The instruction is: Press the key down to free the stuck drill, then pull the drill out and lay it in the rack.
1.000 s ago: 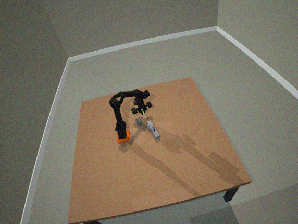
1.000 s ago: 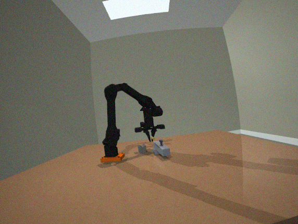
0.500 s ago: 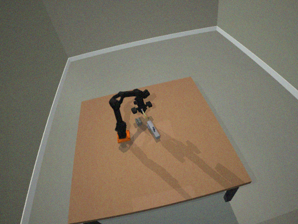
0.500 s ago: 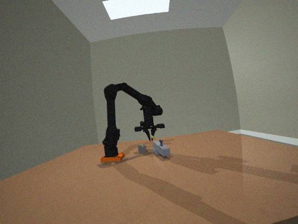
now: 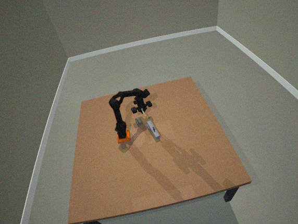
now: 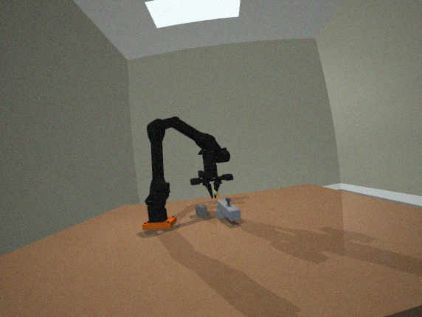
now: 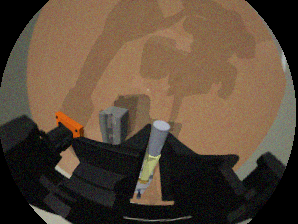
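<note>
The drill, a thin rod with a grey cylindrical end and a yellow part, is between the fingers of my gripper, which is shut on it. It is in the air, apart from the pale blue-grey block, close to one end of that block. The dark key stands up on top of the block. The rack, a small grey grooved block, stands on the table, below and to one side of the gripper. The drill's lower tip is hard to make out.
The wooden table carries the arm's orange base, on the side of the rack away from the pale block. Long arm shadows cross the table.
</note>
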Motion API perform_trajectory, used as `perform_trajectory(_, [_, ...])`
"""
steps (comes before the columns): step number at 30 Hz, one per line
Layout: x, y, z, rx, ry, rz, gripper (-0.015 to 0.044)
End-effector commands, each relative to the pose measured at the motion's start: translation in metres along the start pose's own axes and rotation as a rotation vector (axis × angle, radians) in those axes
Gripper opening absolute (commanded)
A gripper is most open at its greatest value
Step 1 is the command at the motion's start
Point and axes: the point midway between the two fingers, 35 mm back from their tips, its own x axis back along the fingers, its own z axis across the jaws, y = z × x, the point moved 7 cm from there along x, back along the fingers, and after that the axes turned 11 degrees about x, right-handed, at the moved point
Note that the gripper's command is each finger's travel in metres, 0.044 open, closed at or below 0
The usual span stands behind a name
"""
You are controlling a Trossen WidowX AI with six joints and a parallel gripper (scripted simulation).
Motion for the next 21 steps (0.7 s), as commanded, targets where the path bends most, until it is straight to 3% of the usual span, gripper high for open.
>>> perform_trajectory(1, [0.0032, -0.0003, -0.0005, -0.003, -0.005, 0.002, 0.0])
perform_trajectory(21, [0.0097, -0.0009, -0.0014, -0.003, -0.005, 0.002, 0.0])
